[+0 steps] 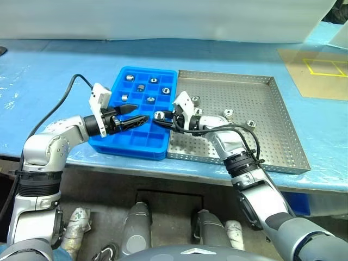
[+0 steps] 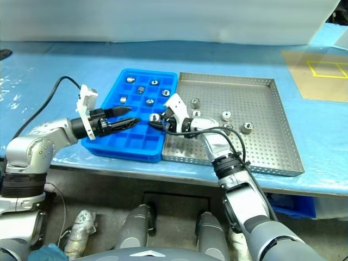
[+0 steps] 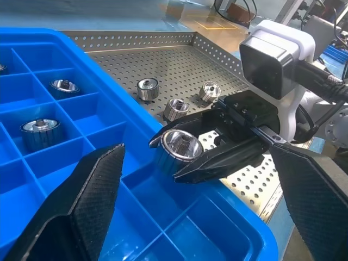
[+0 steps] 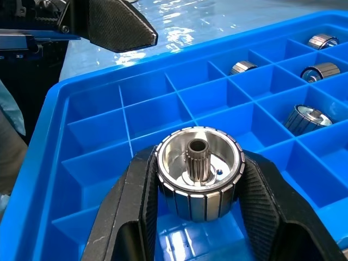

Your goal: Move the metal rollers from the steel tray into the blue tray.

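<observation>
Roller pinched by right gripper over blue tray edge, left gripper spread.

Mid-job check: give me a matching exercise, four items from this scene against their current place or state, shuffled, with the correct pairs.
Items:
1. left gripper
2. right gripper
3. blue tray
4. steel tray

States:
A. holds loose metal rollers on its perforated floor
B. open, holding nothing, over the blue tray
C. shut on a metal roller, over the blue tray
D. several compartments already hold a roller

Pairs: 1-B, 2-C, 3-D, 4-A
</observation>
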`<state>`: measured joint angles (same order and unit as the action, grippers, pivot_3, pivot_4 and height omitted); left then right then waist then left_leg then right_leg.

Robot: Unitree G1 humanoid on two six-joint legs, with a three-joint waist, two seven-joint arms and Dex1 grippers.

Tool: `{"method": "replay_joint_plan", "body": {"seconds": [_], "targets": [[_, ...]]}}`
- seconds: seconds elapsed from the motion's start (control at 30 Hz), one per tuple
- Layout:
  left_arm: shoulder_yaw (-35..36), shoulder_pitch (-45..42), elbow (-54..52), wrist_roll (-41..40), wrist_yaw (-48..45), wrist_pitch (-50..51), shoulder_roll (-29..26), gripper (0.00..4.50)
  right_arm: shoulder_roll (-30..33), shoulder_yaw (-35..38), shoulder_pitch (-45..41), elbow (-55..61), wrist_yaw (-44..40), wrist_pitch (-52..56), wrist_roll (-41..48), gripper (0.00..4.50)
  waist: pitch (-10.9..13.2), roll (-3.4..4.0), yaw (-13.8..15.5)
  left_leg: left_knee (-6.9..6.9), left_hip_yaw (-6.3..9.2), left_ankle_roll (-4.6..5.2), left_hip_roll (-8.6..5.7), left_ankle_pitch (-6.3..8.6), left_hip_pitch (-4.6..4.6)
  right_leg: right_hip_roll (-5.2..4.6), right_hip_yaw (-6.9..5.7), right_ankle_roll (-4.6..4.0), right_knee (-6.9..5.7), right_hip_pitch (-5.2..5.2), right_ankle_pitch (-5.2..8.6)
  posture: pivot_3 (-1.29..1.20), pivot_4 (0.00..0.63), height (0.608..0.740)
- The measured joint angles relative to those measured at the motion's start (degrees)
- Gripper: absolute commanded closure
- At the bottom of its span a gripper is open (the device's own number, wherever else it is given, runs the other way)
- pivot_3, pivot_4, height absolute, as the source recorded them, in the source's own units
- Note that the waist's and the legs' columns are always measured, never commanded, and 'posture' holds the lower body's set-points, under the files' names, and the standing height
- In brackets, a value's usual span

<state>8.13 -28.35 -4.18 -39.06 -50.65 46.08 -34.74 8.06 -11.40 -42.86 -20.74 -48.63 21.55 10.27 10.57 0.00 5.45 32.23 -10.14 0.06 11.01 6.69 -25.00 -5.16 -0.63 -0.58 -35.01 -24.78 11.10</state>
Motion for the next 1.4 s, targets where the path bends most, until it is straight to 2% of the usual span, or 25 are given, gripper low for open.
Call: {"method": "replay_joint_plan", "body": {"seconds": [0.2,0.37,0.77,1.4], "targets": [[-1.0,-0.6,1.2,0.1,-0.4,-0.6,0.4,0.0,-0.6,-1.1,0.6,5.6,-1.1,2.7,0.5,2.81,0.0,-0.01,0.0,-0.01,0.01,-0.01,0.0,0.0,-0.01,0.01,0.0,-0.01,0.01,-0.02,0.01,0.04,0.15,0.74],[-1.1,-0.6,1.2,0.1,-0.4,-0.9,0.4,0.0,-0.5,-1.2,1.3,5.6,-1.2,3.0,0.4,2.81,0.0,-0.01,0.0,-0.01,0.0,-0.01,0.0,-0.01,-0.01,-0.01,0.0,-0.01,0.0,-0.01,0.01,0.04,0.15,0.74],[-1.0,4.0,-2.6,-1.2,-3.2,0.9,-3.7,0.0,-0.6,-1.1,1.5,-0.2,-1.1,-0.1,-0.4,2.81,0.0,-0.02,0.0,-0.03,0.01,-0.03,0.01,-0.02,0.0,0.01,-0.01,-0.03,-0.02,-0.04,0.02,0.06,0.15,0.74],[-1.6,3.2,-2.4,-2.0,-4.2,0.6,-3.3,0.0,-0.9,-1.7,1.6,-0.8,-1.0,-1.1,-0.9,2.81,0.0,-0.03,-0.1,0.0,0.01,-0.06,0.0,-0.04,0.04,-0.01,0.01,-0.03,-0.14,-0.03,0.02,-0.02,0.15,0.74]]}}
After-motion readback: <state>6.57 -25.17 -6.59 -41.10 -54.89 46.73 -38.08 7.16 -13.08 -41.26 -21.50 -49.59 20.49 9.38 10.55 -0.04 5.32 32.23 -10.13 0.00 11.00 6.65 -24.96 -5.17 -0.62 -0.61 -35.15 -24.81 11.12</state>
